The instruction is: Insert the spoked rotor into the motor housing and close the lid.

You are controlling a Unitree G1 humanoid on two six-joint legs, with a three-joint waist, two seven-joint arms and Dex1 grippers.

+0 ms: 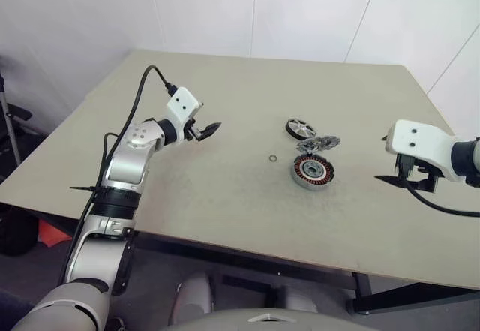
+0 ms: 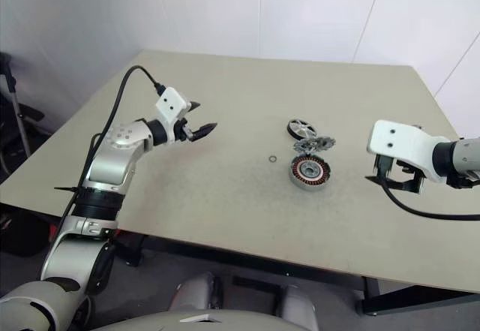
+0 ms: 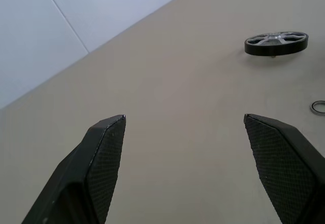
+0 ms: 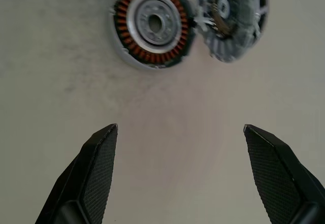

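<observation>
On the beige table [image 1: 225, 196], right of centre, three parts cluster together: the motor housing [image 1: 312, 172] lies nearest, copper windings facing up; the lid [image 1: 318, 144] sits just beyond it, tilted, close to the housing's far edge; the spoked rotor [image 1: 300, 128] lies flat just beyond the lid, to its left. A small metal ring [image 1: 274, 157] rests left of the housing. The left gripper [image 1: 204, 130] hovers well left of the parts, fingers spread wide and empty. The right gripper [image 2: 390, 183] hangs to the right of the housing, likewise wide and empty.
</observation>
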